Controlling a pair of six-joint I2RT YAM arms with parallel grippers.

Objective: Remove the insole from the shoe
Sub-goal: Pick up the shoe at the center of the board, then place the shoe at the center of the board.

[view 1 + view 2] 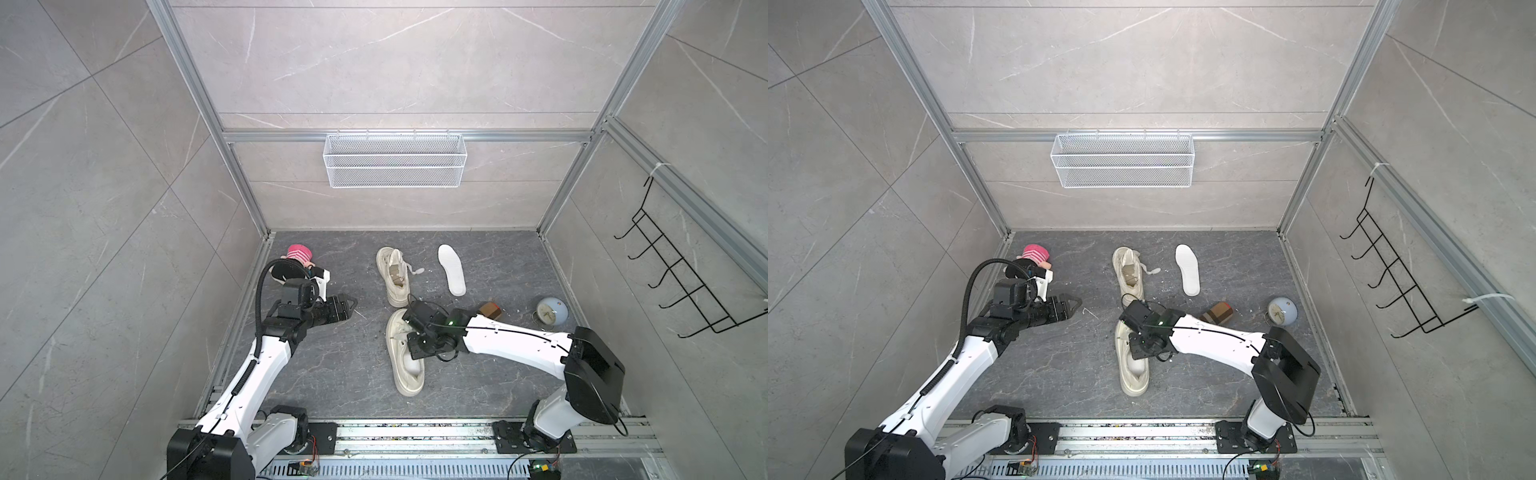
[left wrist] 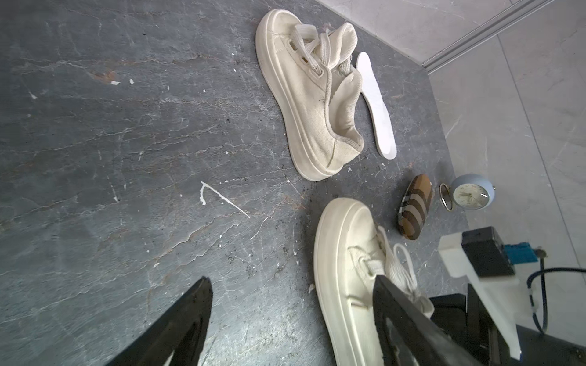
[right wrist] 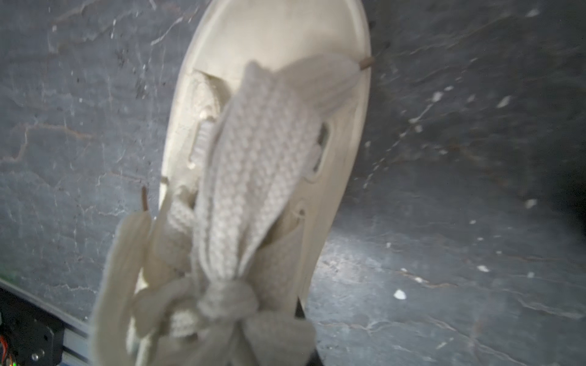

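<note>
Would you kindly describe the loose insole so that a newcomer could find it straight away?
Start at the white wire basket on the back wall and look down to the dark floor. Right of the far cream shoe lies the insole: flat, thin and plain white, without laces or upper.

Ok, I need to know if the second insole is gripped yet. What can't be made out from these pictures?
Right gripper tips: in both top views, hidden under its own wrist; right wrist view shows only blurred laces.
Whether anything is gripped inside the near shoe: same cover.
Pink-hatted toy: partly behind the left arm in both top views.
Clock time: too small.
</note>
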